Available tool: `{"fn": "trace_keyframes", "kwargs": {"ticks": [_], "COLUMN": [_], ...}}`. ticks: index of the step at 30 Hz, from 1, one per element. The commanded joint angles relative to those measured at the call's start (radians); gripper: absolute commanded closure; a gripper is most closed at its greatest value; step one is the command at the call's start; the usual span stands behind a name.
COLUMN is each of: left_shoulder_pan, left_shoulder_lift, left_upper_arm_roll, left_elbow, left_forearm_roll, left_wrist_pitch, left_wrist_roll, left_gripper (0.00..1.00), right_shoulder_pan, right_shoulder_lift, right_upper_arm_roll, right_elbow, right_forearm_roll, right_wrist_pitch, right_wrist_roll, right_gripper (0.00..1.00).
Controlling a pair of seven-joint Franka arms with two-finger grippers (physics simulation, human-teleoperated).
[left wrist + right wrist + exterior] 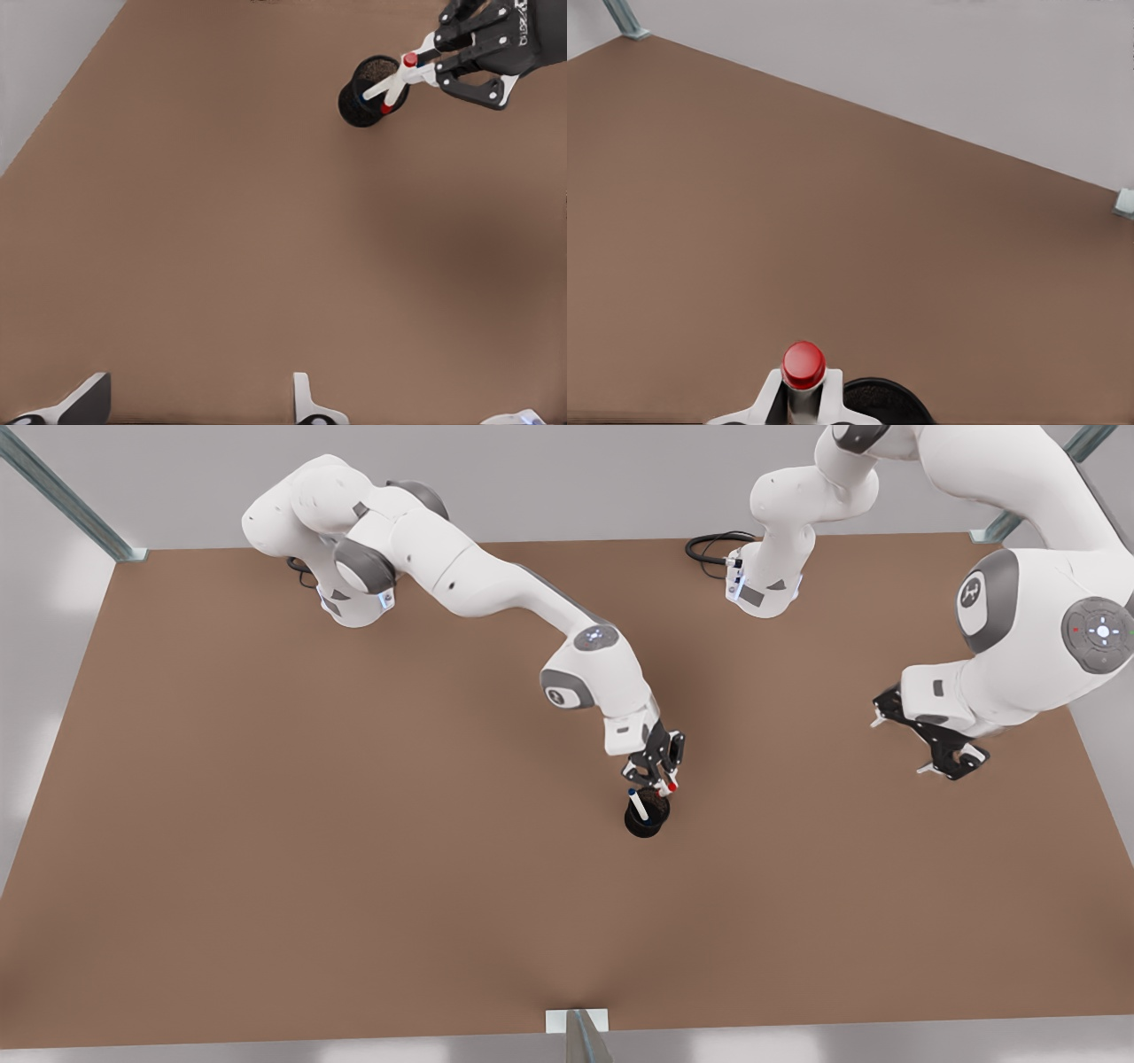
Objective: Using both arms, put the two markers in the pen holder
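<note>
One brown tabletop [354, 850], grey walls; metal posts [62, 500] at corners.

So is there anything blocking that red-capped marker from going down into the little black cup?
Nothing visible blocks it. The right gripper holds the red-capped marker right at the pen holder, its lower end at the rim. The blue-capped marker already stands inside, leaning to one side, with room beside it. The left gripper waits open, far off.
</note>
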Motion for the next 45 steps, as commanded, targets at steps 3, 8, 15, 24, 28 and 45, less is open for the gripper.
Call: {"fn": "trace_keyframes", "kwargs": {"ticks": [3, 8, 15, 24, 28, 45], "left_shoulder_pan": [-0.001, -0.162, -0.150, -0.155, -0.159, -0.159], "left_shoulder_lift": [-0.053, -0.111, -0.068, -0.068, -0.070, -0.027], "left_upper_arm_roll": [-0.007, 0.177, 0.180, 0.179, 0.176, 0.176], "left_elbow": [0.002, 0.000, 0.003, 0.002, 0.002, 0.006], "left_forearm_roll": [-0.015, -0.056, -0.072, -0.100, -0.100, -0.087], "left_wrist_pitch": [-0.048, -0.040, 0.030, 0.030, 0.018, 0.004], "left_wrist_roll": [-1.061, -1.113, -1.074, -1.078, -1.039, -0.817], "left_gripper": [0.00, 0.00, 0.00, 0.00, 0.00, 0.00], "right_shoulder_pan": [0.005, -0.001, 0.002, -0.017, -0.029, -0.857], "right_shoulder_lift": [-0.021, -0.036, -0.031, -0.033, -0.036, -0.671], "right_upper_arm_roll": [0.003, 0.007, 0.007, 0.005, 0.004, -0.007], "right_elbow": [0.000, 0.000, -0.049, -0.062, -0.064, -0.176], "right_forearm_roll": [-0.069, -0.067, -0.070, -0.067, -0.067, 0.293], "right_wrist_pitch": [-0.108, -0.122, -0.118, -0.121, -0.124, -1.150], "right_wrist_roll": [0.036, 0.036, 0.036, 0.044, 0.041, -0.427], "right_gripper": [0.70, 0.70, 0.69, 0.00, 0.00, 0.00]}}
